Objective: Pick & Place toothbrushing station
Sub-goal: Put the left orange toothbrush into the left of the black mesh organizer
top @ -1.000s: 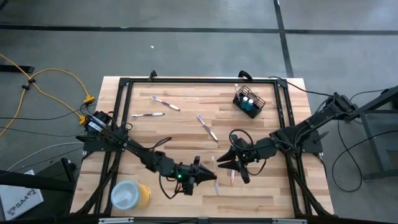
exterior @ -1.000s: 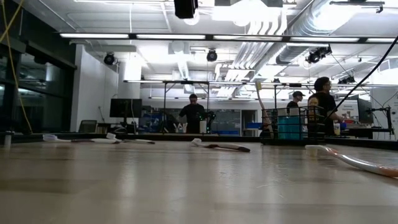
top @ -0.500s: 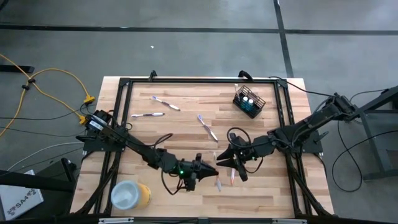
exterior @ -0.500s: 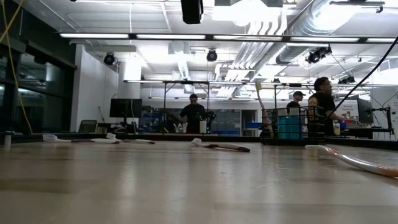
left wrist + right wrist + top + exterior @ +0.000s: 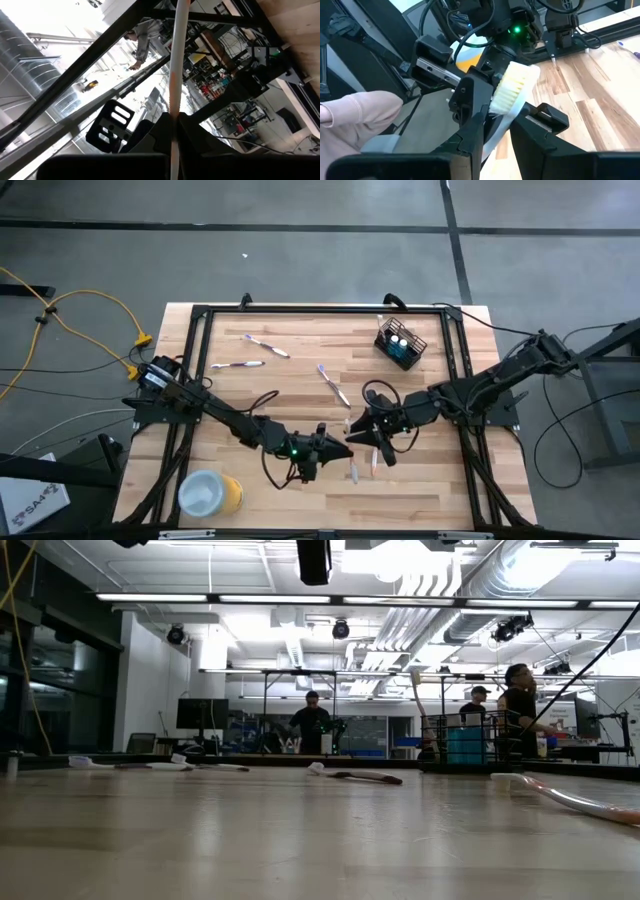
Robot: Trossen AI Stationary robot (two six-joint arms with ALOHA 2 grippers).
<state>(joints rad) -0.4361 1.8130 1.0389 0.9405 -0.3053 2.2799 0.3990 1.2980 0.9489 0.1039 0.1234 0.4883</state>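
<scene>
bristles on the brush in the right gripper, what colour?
White to cream, on a white head. The toothbrush in the right gripper shows best in the right wrist view.

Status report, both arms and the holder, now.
Left gripper shut on a toothbrush. Right gripper part open around another toothbrush. Mesh holder at far right; nothing blocking.

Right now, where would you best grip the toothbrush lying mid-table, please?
Grip the toothbrush at mid-handle from straight above, fingers across its narrow width: it lies flat and slanted on the table, with nothing against it, so probably only the top is reachable.
</scene>
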